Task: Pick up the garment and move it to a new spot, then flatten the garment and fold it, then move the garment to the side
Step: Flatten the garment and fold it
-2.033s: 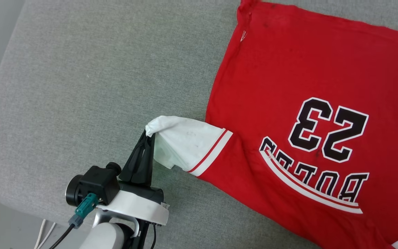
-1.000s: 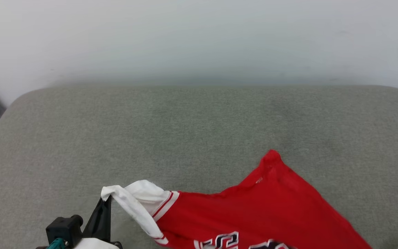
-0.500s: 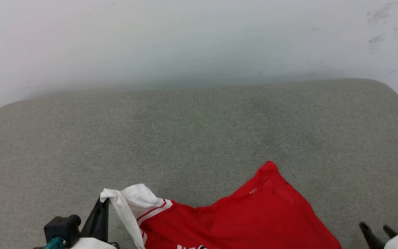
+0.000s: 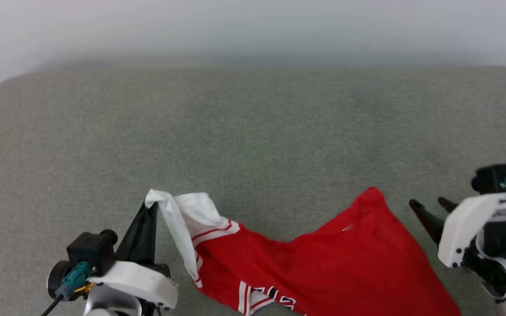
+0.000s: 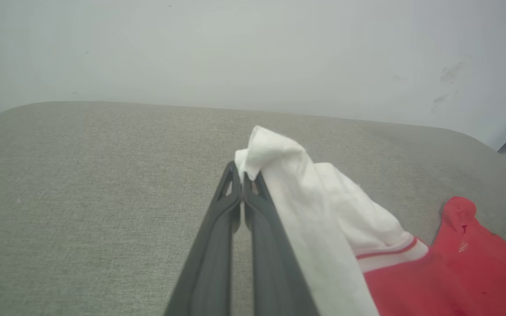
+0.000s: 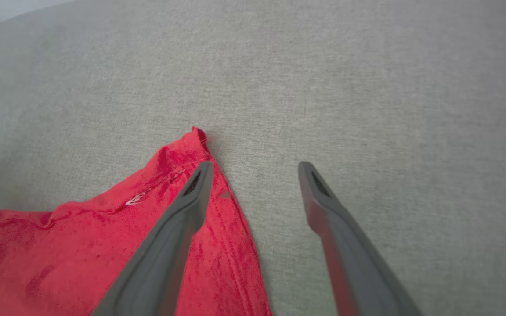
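Our left gripper [image 4: 152,207], at the lower left of the head view, points up and away from us. Its two dark fingers are pressed together on a corner of the white sleeve [image 4: 193,213], lifting it into a peak above the grey cushion [image 4: 253,131]. The garment [image 4: 323,267] trails from that pinch toward our right, its red body lying along the cushion's near side, with the lettering cut off at the bottom of the frame.

Our right gripper [image 4: 426,202] sits at the far right, angled inward toward the shirt's raised red corner [image 4: 371,193], fingers spread wide apart and gripping nothing. In the right wrist view one finger crosses the edge of the red cloth and the other lies over the cushion; we cannot tell whether either touches.

Beyond the shirt a broad stretch of cushion runs to its rounded far edge, where a pale wall [image 4: 253,26] rises. The cushion's far left corner curves away at the upper left.
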Available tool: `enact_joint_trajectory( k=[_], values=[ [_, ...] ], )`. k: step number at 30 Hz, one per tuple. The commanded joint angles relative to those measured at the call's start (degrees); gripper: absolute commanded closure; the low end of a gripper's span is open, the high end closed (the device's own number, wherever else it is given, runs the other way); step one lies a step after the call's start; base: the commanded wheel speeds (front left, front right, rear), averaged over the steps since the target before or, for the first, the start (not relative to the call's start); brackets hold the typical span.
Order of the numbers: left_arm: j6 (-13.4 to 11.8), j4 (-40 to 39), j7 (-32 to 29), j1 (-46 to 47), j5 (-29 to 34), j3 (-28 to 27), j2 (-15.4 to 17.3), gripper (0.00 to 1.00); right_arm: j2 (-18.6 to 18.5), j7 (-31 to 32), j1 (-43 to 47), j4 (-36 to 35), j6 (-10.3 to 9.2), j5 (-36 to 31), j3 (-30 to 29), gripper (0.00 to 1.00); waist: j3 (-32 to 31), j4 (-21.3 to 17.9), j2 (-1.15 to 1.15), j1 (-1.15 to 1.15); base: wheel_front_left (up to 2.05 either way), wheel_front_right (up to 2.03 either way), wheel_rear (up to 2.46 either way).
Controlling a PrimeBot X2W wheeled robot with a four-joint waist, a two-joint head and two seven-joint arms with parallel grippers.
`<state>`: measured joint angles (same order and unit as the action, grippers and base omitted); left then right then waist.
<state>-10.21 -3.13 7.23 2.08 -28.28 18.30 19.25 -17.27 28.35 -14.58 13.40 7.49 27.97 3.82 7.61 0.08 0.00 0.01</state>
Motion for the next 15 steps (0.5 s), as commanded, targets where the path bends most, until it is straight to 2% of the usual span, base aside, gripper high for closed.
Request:
enact_joint_trajectory(
  k=[1,6,12,13,14,15],
  values=[
    [0.3,0.1,0.3,1.3,0.4,0.3,-0.2,1.0,-0.8,3.2,-1.8,0.4,0.0,0.7,1.4,0.0,2.5,2.4,0.0,-0.01,0.0,0.0,0.0],
    [1.1,0.4,1.3,4.5,0.8,1.3,-1.3,1.0,-3.5,15.2,-7.6,1.0,-0.01,1.9,7.0,0.0,6.1,4.8,0.0,-0.01,0.0,0.0,0.0],
    [1.9,1.6,2.7,6.9,1.0,2.4,-2.7,1.0,-4.7,20.5,-12.3,5.8,-0.01,2.7,12.6,0.0,9.3,6.8,0.0,-0.01,0.0,0.0,0.0],
    [2.4,2.9,3.3,7.7,0.8,2.9,-3.3,1.0,-4.2,24.0,-11.8,11.3,-0.01,4.2,16.0,0.62,9.7,7.5,0.0,-0.01,0.0,0.0,0.0],
    [2.5,3.2,3.4,7.8,0.7,2.9,-3.3,1.0,-4.1,24.4,-11.9,12.0,-0.01,4.5,16.7,0.92,9.6,7.6,0.0,-0.01,0.0,0.0,0.0],
    [2.4,3.6,3.6,7.8,0.5,2.9,-3.4,1.0,-4.1,24.4,-12.1,12.5,-0.01,4.9,17.4,1.0,9.4,7.5,0.0,-0.01,0.0,0.0,0.0]
  ],
)
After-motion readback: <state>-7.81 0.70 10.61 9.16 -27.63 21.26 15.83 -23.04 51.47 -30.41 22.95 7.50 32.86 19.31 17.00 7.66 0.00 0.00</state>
